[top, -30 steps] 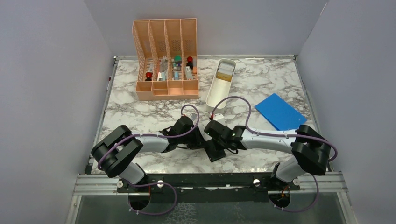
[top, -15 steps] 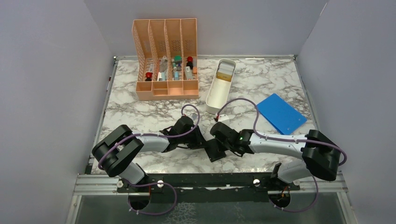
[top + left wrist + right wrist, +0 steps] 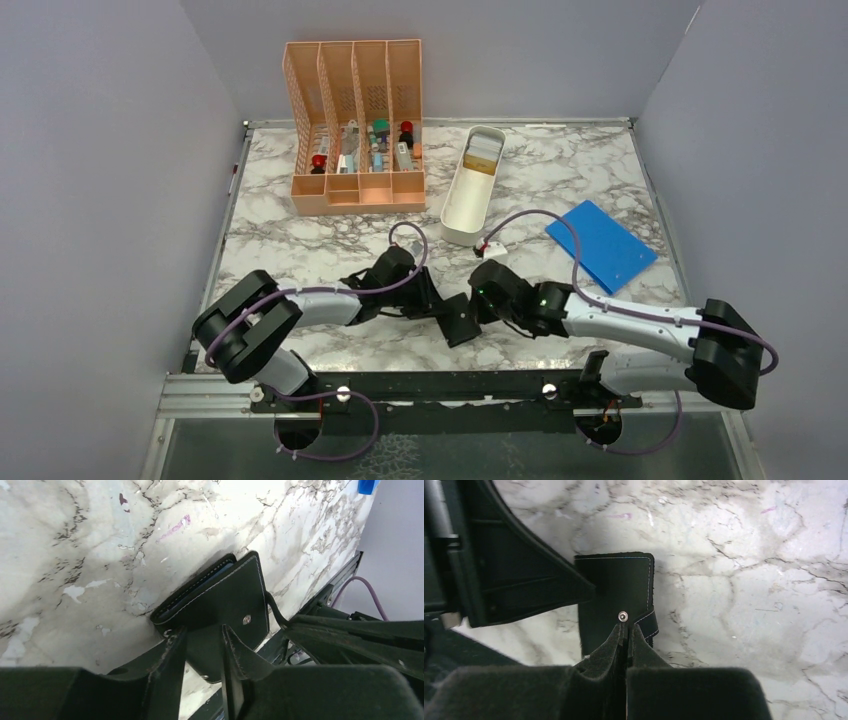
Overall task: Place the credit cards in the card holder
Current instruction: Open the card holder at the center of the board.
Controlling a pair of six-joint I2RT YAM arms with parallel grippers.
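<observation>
Top external view: a marble table (image 3: 300,250) carries a peach desk organizer (image 3: 355,130) at the far left, a flat blue rectangle (image 3: 600,245) to the right, and a long white tray (image 3: 465,205) between them. Tan and white credit cards (image 3: 484,155) stand in the tray's far end, well apart from the arms.

Both arms reach inward and meet over the black card holder (image 3: 460,322), which lies folded near the front edge of the table, midway between the bases.

From the left wrist, the left gripper (image 3: 203,632) sits astride the holder's near edge with its fingers a little apart. Whether they pinch the leather or only bracket it, I cannot tell. Its place suggests it is steadying the holder for the other arm. A thin blue edge shows in the fold, likely a card already inside.

From the right wrist, the right gripper (image 3: 624,626) has its fingers pressed fully together, nothing visible between them, tips at the metal snap (image 3: 623,615). That placement suggests work on the closure.
</observation>
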